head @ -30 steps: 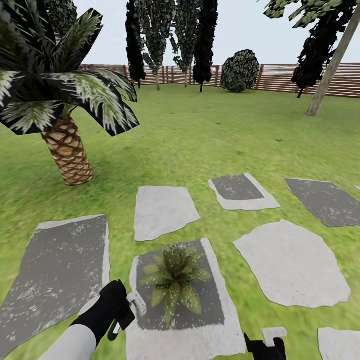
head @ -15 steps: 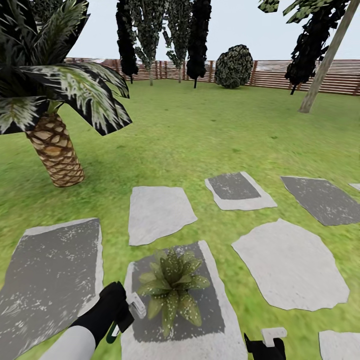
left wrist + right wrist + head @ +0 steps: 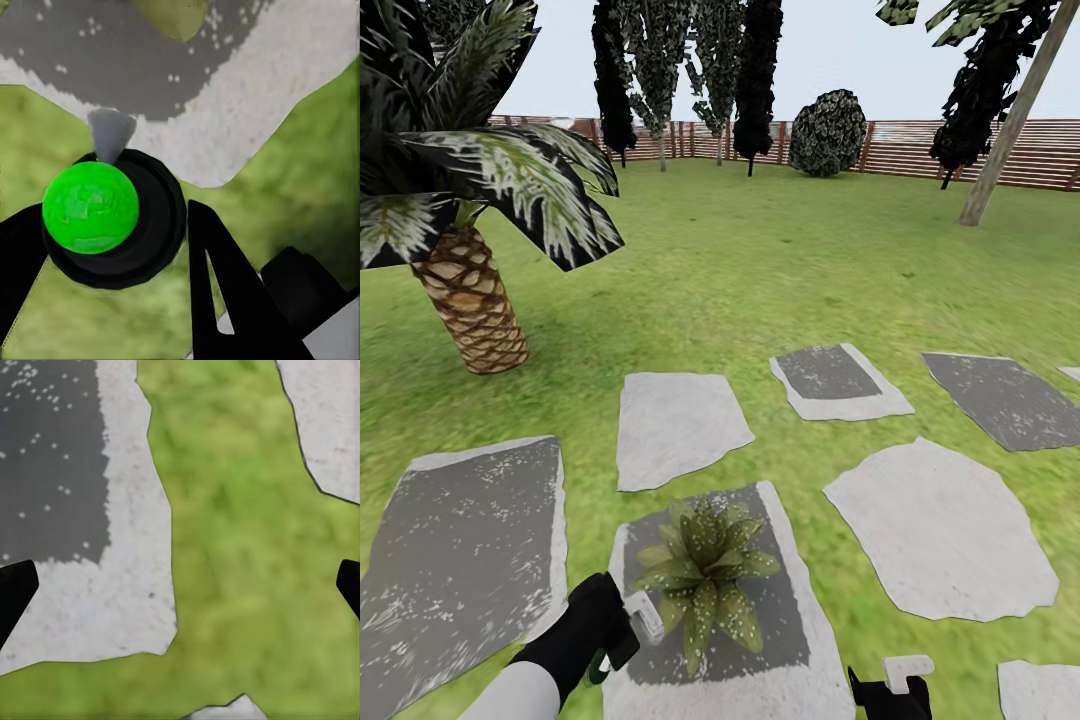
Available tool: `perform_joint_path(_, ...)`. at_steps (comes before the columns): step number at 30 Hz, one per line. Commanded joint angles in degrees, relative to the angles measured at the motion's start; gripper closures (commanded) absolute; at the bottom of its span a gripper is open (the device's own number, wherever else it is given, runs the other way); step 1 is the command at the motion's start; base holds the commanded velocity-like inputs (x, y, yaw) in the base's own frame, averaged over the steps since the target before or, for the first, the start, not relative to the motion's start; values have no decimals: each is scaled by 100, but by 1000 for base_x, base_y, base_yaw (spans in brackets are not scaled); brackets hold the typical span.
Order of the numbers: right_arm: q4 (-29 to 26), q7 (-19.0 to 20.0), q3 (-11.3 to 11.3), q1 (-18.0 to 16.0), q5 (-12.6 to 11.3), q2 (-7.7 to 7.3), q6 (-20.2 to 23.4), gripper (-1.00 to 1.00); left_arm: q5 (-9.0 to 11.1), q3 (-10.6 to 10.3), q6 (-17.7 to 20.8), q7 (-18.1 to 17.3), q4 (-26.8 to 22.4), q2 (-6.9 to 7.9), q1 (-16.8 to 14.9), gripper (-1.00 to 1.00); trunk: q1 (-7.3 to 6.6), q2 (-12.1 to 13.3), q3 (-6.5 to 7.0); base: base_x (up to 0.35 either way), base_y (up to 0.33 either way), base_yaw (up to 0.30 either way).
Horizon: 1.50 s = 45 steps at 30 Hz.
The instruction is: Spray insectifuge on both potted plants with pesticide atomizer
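My left gripper (image 3: pixel 618 630) is shut on the pesticide atomizer (image 3: pixel 642 615), whose grey nozzle points toward a potted plant (image 3: pixel 705 575). That plant is a low speckled rosette on a grey stepping stone (image 3: pixel 785 600), just right of the sprayer. In the left wrist view, black fingers (image 3: pixel 221 285) flank the atomizer (image 3: pixel 90 208), seen as a green ball in a black ring with a grey nozzle. My right gripper (image 3: pixel 890 695) sits low at the frame's bottom edge; in its wrist view the gripper (image 3: pixel 180 592) is open over grass and stone. The second potted plant is out of view.
A scaly-trunked palm (image 3: pixel 465 300) stands to the left. Several grey stepping stones (image 3: pixel 945 535) lie across the green lawn (image 3: pixel 760 280). A brown slatted fence (image 3: pixel 920 150), dark trees and a round bush (image 3: pixel 830 130) close the far side.
The whole view shifted a little a second ago as the camera moved. Since then my left gripper has carried the atomizer slightly right, closer to the plant. The right gripper stays put.
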Motion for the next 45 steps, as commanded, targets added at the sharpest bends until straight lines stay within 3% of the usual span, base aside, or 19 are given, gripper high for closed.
perform_joint_path(1, 3, 38, -49, -3, 14, 0, -20, -100, -53, -7, -15, -43, -9, -9, -2, 100, -1, -2, -5, 0, 0, 0)
perform_joint_path(5, 3, 37, -49, -5, 14, 0, -22, -100, -55, 24, -47, -43, -9, 138, 2, 100, -1, -2, -5, 0, 0, 0)
perform_joint_path(8, 3, 37, -49, -3, 14, 0, -20, -100, -48, 26, -46, -43, -9, 342, 6, 100, -1, -2, -5, 0, 0, 0)
perform_joint_path(11, 3, 36, -50, -4, 14, 0, -19, -100, -42, 9, -55, -43, 15, 308, 7, 100, -1, -2, -5, 0, 0, 0)
perform_joint_path(15, 8, 38, -45, -6, 14, 0, -19, -100, -69, -6, -74, -43, 179, 75, 7, 100, -1, -2, -5, 0, 0, 0)
perform_joint_path(22, 11, 38, -43, -4, 14, 8, -17, -100, -41, 43, -76, -31, 133, 249, -1, 100, -1, -2, -5, 0, 0, 0)
perform_joint_path(29, 8, 37, -43, -3, 14, 6, -17, -100, -39, 41, -81, -32, 123, 261, 0, 100, -1, -2, -5, 19, 23, 0)
perform_joint_path(36, 9, 37, -43, -3, 14, 8, -26, -100, -6, 64, -239, 2, 88, 153, -19, 100, -1, -2, -5, 1, 2, 0)
perform_joint_path(39, 11, 38, -43, -3, 14, 9, -25, -100, 626, 359, -250, 391, 162, 181, 66, 100, -1, -2, -5, 0, 0, 0)
perform_joint_path(41, 10, 38, -43, -3, 14, 9, -25, -100, 882, 410, -257, 626, 225, 181, 86, 100, -1, -2, -5, 0, 0, 0)
perform_joint_path(45, 9, 38, -44, -3, 14, 9, -22, -100, 943, 379, -254, 743, 586, 160, 102, 100, -1, -2, -5, 0, 0, 0)
